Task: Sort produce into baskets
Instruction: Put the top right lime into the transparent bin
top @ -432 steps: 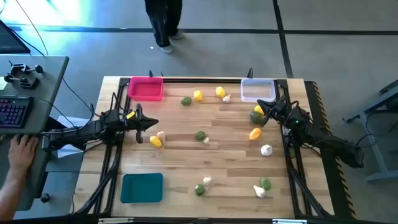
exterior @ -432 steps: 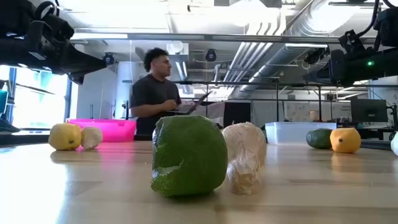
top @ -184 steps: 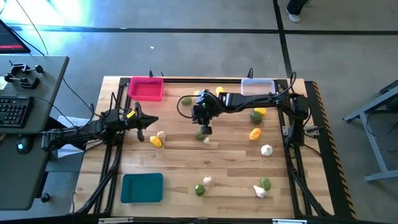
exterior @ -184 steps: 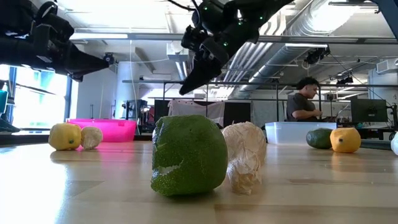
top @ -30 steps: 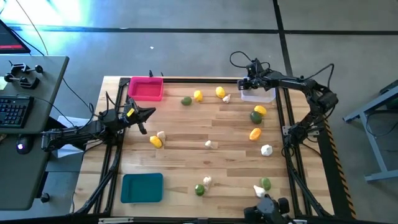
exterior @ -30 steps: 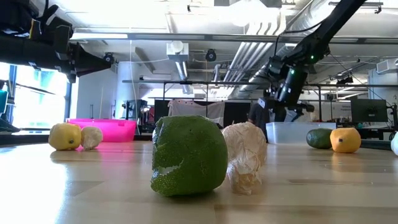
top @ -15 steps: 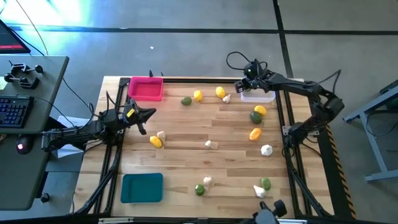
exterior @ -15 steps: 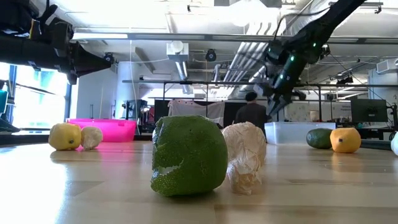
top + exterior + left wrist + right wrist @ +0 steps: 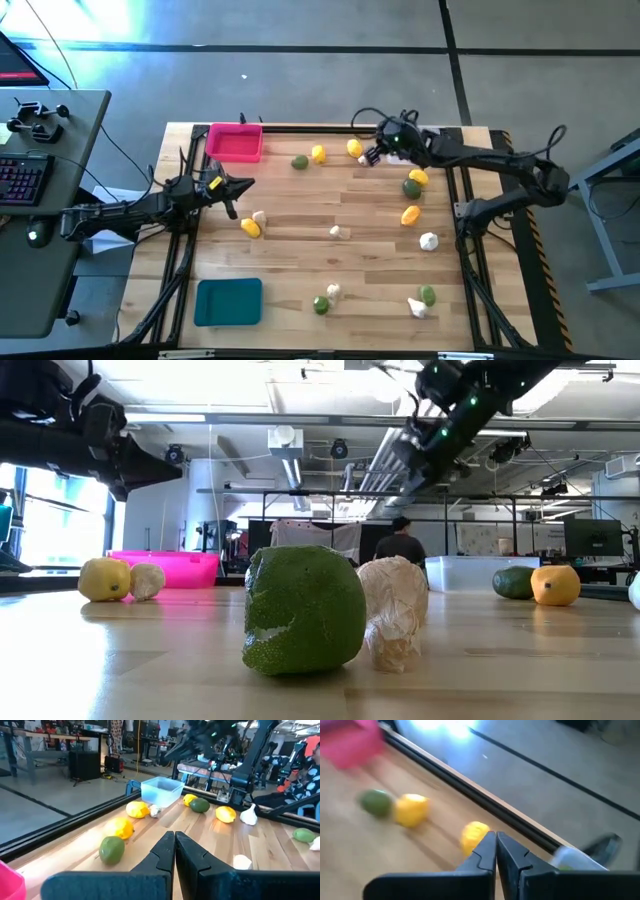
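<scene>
Produce lies scattered on the wooden table: limes (image 9: pixel 300 161) (image 9: pixel 411 186), lemons (image 9: pixel 318 154) (image 9: pixel 353 148) (image 9: pixel 409 214) and garlic bulbs (image 9: pixel 363 158) (image 9: pixel 340 232). The pink basket (image 9: pixel 236 142) stands at the far left and the teal basket (image 9: pixel 228 302) at the near left. The clear basket (image 9: pixel 161 790) stands at the far right, partly under my right arm. My right gripper (image 9: pixel 371 153) hangs shut and empty, high above the far lemon (image 9: pixel 474 835) and the garlic bulb beside it. My left gripper (image 9: pixel 245 185) is shut and empty at the table's left side.
More produce lies near the front edge: a lime (image 9: pixel 321 306), garlic (image 9: pixel 332 291), another lime (image 9: pixel 427 295) and garlic (image 9: pixel 417 308). A lemon (image 9: pixel 250 228) and a garlic bulb (image 9: pixel 259 216) lie just right of my left gripper. A person stands in the room behind the table (image 9: pixel 399 545).
My right gripper has moved away from over the clear basket. It has swung toward the table's left, and it now hangs above the far lemon and garlic.
</scene>
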Tool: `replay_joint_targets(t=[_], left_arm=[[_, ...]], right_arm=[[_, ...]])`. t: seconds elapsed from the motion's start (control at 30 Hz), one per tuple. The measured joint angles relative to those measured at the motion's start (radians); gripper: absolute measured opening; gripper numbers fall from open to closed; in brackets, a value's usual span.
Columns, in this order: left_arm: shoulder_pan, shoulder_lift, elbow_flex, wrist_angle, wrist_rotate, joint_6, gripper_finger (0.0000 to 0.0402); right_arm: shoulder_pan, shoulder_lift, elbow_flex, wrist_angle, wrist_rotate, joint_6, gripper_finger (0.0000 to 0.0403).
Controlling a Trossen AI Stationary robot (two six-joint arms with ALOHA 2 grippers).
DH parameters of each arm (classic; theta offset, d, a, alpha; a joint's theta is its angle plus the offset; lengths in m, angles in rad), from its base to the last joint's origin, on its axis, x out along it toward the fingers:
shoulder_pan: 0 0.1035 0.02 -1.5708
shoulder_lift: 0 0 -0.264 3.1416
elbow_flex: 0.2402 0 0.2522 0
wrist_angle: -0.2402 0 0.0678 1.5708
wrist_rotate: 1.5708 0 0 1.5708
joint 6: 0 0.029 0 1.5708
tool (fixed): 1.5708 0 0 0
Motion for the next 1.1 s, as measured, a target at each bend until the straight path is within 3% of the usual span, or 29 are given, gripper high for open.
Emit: replay_joint_targets(t=[0.17,0.4,0.53,0.67,0.93,1.1], left_arm=[[0.000,0.009,0.000,0.001,0.000,0.002,0.0000],[0.000,0.008,0.000,0.002,0.027,0.019,0.0000],[0.000,0.008,0.000,0.000,0.027,0.045,0.0000],[0.000,0.008,0.000,-0.001,0.026,0.079,0.0000],[0.000,0.009,0.000,-0.009,0.026,0.074,0.0000],[0.000,0.009,0.000,-0.009,0.026,0.073,0.0000]], right_arm=[[0.096,-0.001,-0.021,0.155,0.000,-0.016,0.0000],[0.130,0.000,-0.276,0.639,-0.124,0.003,0.0000],[0.156,-0.002,-0.383,0.791,-0.144,0.010,0.0000],[0.191,-0.040,-0.402,0.681,-0.166,0.071,0.0000],[0.249,-0.115,-0.308,0.272,-0.165,0.136,0.0002],[0.262,-0.119,-0.214,-0.016,-0.164,0.169,0.0035]])
